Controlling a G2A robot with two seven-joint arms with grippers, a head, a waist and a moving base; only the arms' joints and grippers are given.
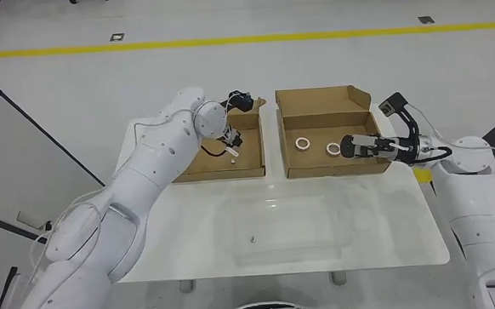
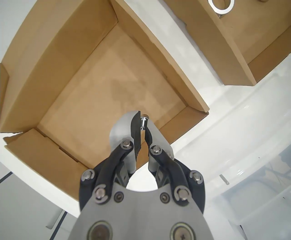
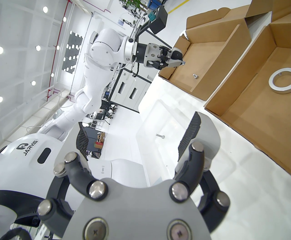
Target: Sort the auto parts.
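Note:
My left gripper [image 2: 142,127] is shut on a small silver bolt [image 2: 143,122] and hangs over the left cardboard box [image 2: 91,75]. From the top it sits above that box's inner side [image 1: 232,147]. Another bolt [image 3: 195,76] lies on that box's floor. The right cardboard box [image 1: 322,116] holds two metal rings [image 1: 302,143] [image 1: 333,149]. My right gripper [image 1: 347,146] is open and holds nothing, hovering just beside the nearer ring; both ribbed fingers show in its wrist view.
A clear plastic tray [image 1: 272,202] sits in front of the two boxes on the white table, with one loose bolt [image 1: 253,238] in it. The boxes' raised flaps stand along their far sides. A narrow strip of table separates the boxes.

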